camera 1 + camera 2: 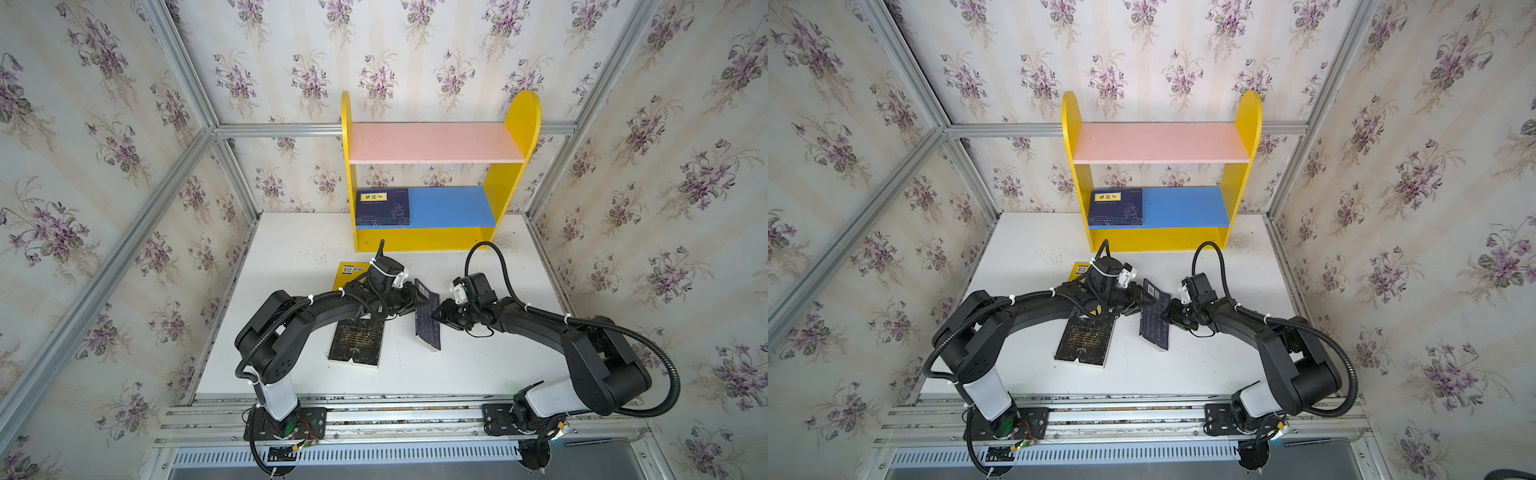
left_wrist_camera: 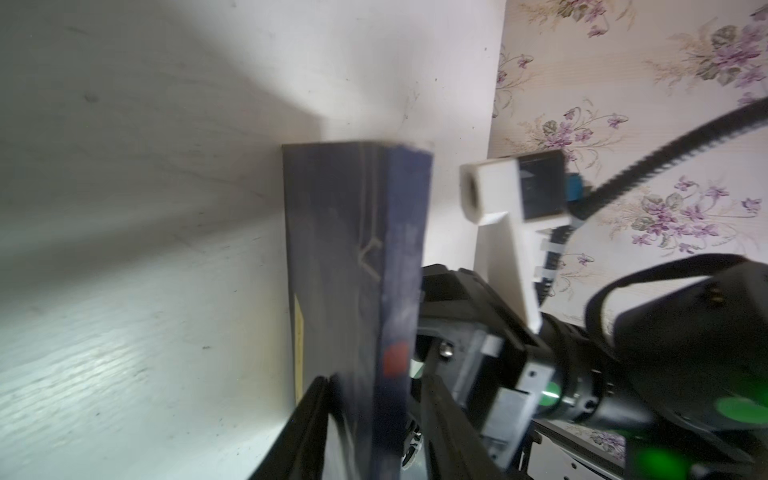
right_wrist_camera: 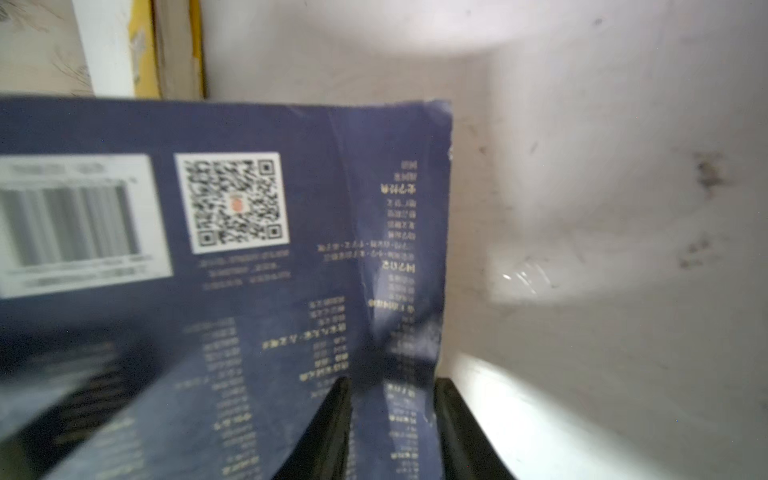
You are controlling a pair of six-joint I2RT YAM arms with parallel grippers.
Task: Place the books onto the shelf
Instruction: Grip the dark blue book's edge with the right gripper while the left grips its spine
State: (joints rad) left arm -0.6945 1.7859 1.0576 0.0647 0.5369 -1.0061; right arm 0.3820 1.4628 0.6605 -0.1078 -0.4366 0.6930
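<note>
The book in play is a thin navy blue paperback (image 1: 428, 320) (image 1: 1154, 320). It stands on edge near the middle of both top views, over the white bench (image 1: 291, 270), with its back cover turned toward the right of the frame. It sits between my two pincers. The left pincer (image 1: 415, 297) (image 1: 1142, 297) is at its upper left corner and the right pincer (image 1: 436, 313) (image 1: 1165, 313) is at its right-hand edge.

The small wooden shelf with yellow round-topped sides (image 1: 515, 145) (image 1: 1246, 137) stands at upper centre. Its pink upper board (image 1: 436, 143) is above a blue lower board (image 1: 453, 205). A flat pile of navy books with a yellow title label (image 1: 382, 205) (image 1: 1116, 205) lies at the left end of the lower board.

Only the top views show the shelf, and they also show two more books on the bench. A black paperback with gold lettering (image 1: 357, 340) (image 1: 1086, 340) lies flat to the lower left of the held one. A bright yellow paperback (image 1: 349, 272) (image 1: 1079, 270) is mostly hidden under the left arm.

The left wrist view shows the left pincer (image 2: 376, 382) closing on the navy blue paperback (image 2: 353, 249), with a black finger on each face. A small red patch shows on the spine and a yellow strip on the front cover.

The right wrist view shows the creased back cover (image 3: 249, 311), with a white barcode panel, a QR code and rows of gold text. The cover's edge passes between the two fingers of the right pincer (image 3: 390, 382), which stand apart. That part of the picture is blurred, and I cannot tell whether they grip it.
</note>
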